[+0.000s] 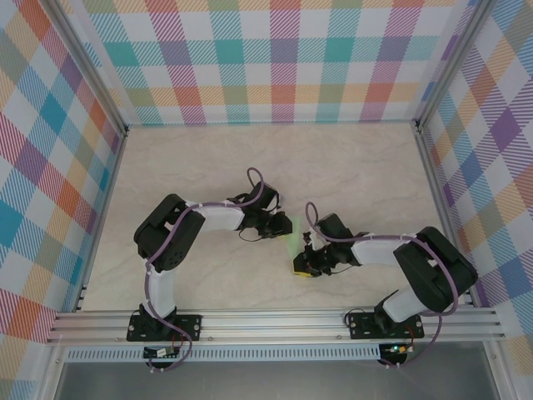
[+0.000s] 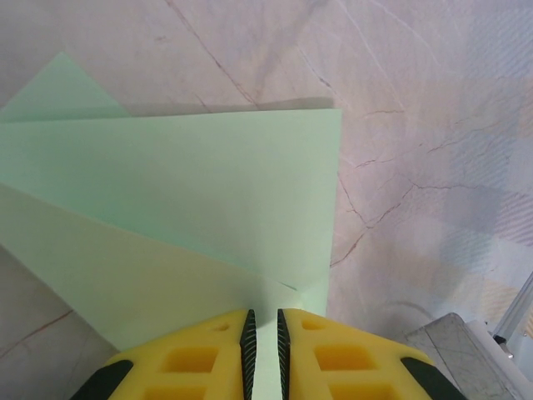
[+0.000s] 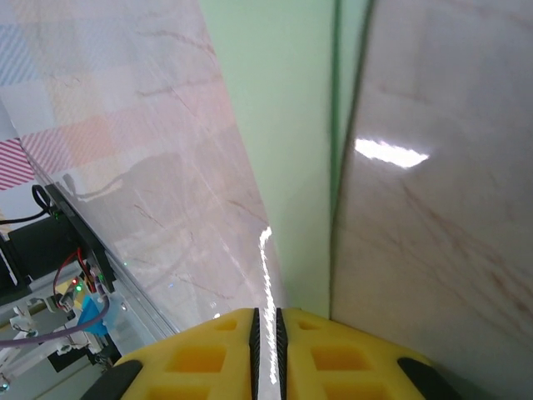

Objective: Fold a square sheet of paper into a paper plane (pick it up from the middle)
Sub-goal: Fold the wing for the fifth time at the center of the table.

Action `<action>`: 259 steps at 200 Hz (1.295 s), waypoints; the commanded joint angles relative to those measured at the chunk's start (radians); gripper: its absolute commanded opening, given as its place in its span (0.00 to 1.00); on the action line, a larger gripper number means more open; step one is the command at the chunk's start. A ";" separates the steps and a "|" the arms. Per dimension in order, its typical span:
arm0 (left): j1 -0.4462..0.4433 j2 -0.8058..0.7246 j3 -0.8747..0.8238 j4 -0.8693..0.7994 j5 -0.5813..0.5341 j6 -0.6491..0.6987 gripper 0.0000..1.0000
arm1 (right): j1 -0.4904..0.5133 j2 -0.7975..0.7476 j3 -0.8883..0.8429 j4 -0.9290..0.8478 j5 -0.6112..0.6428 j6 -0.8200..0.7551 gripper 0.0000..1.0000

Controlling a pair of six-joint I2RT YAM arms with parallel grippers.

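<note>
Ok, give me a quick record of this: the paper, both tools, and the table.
paper: pale green, folded into overlapping layers, between the two tools
left tool: nearly closed over the paper
right tool: nearly closed at the paper's narrow end; grip unclear
table: pale marble pattern

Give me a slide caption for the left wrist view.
Left gripper nearly closed over folded mint-green paper on marble-patterned tabletop.
</note>
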 commanded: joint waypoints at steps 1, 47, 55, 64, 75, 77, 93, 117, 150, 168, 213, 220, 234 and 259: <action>-0.005 0.043 0.000 -0.054 -0.041 -0.009 0.18 | 0.004 -0.046 -0.012 -0.080 0.011 0.000 0.16; -0.004 0.031 -0.002 -0.037 -0.025 -0.020 0.19 | 0.003 -0.084 0.106 -0.062 0.089 0.033 0.18; -0.005 0.031 0.000 -0.039 -0.026 -0.020 0.19 | 0.003 -0.068 0.126 -0.043 0.100 0.046 0.18; -0.005 0.031 0.001 -0.039 -0.026 -0.021 0.19 | 0.003 -0.040 0.146 -0.024 0.114 0.056 0.18; -0.005 0.033 0.002 -0.036 -0.021 -0.025 0.19 | 0.003 0.006 0.176 -0.020 0.128 0.064 0.17; -0.004 0.032 0.001 -0.036 -0.020 -0.026 0.19 | 0.003 0.015 0.181 -0.019 0.130 0.066 0.17; -0.004 0.031 0.002 -0.035 -0.018 -0.028 0.19 | 0.003 0.081 0.189 0.010 0.137 0.084 0.15; -0.005 0.021 0.003 -0.027 -0.012 -0.029 0.19 | 0.002 0.129 0.142 0.061 0.156 0.109 0.12; -0.005 0.004 0.028 -0.035 -0.005 -0.003 0.22 | 0.002 0.150 0.091 0.074 0.142 0.099 0.09; -0.004 -0.018 0.057 -0.054 0.005 0.017 0.26 | 0.002 0.150 0.083 0.044 0.145 0.078 0.06; -0.003 -0.112 0.092 -0.140 0.000 0.070 0.33 | 0.002 0.139 0.087 0.034 0.125 0.045 0.05; -0.004 -0.119 0.081 -0.138 0.005 0.067 0.32 | 0.002 0.140 0.091 0.028 0.125 0.042 0.05; -0.003 -0.128 0.048 -0.110 0.009 0.044 0.31 | 0.003 0.139 0.096 0.027 0.125 0.040 0.05; -0.004 -0.124 -0.015 0.000 0.044 -0.012 0.30 | 0.002 0.140 0.100 0.031 0.122 0.041 0.05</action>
